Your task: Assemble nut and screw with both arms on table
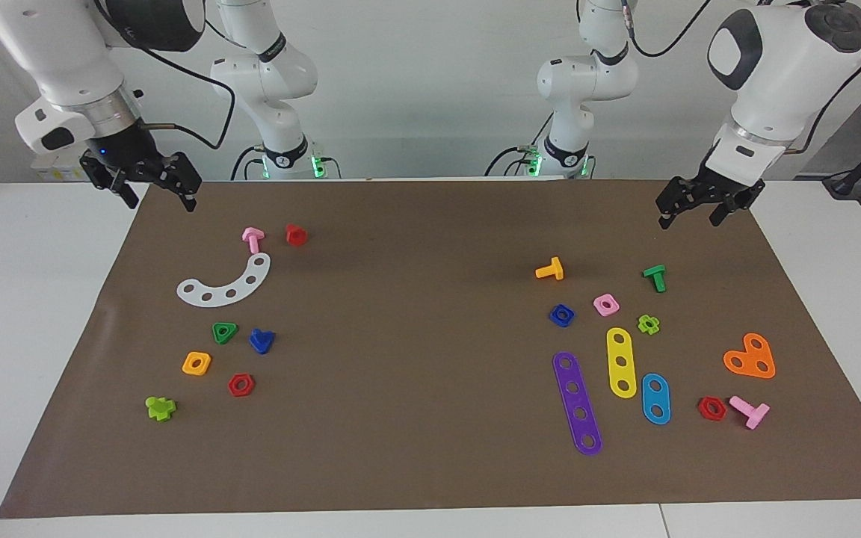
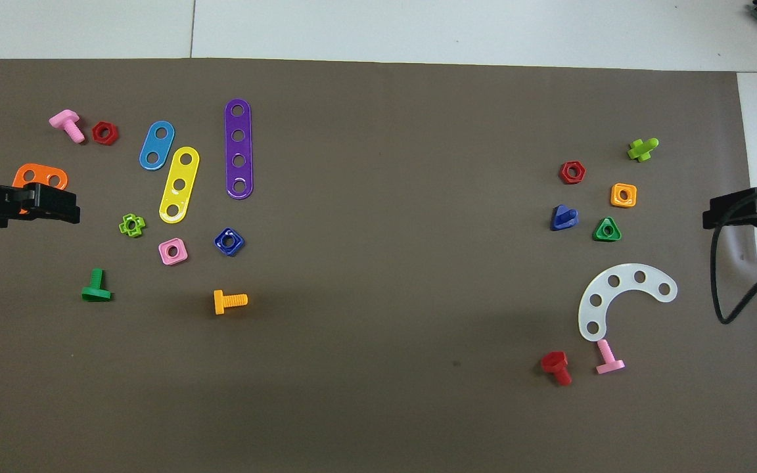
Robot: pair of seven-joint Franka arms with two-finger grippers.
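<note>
The dark-blue squarish nut (image 1: 562,314) (image 2: 229,242) lies flat on the brown mat (image 1: 415,373) toward the left arm's end, beside a pink square nut (image 1: 606,304). The dark-blue screw (image 1: 261,341) (image 2: 563,218) with a triangular head lies toward the right arm's end, beside a green triangular nut (image 1: 224,332). My left gripper (image 1: 690,219) (image 2: 56,205) hangs open and empty above the mat's edge at its own end. My right gripper (image 1: 161,202) (image 2: 727,213) hangs open and empty above the mat's edge at its end. Both are well apart from the parts.
Near the nut lie an orange screw (image 1: 550,270), a green screw (image 1: 655,277), and purple (image 1: 577,403), yellow (image 1: 621,362) and blue (image 1: 655,398) strips. Near the screw lie an orange square nut (image 1: 196,363), a red hex nut (image 1: 241,385) and a white curved strip (image 1: 229,282).
</note>
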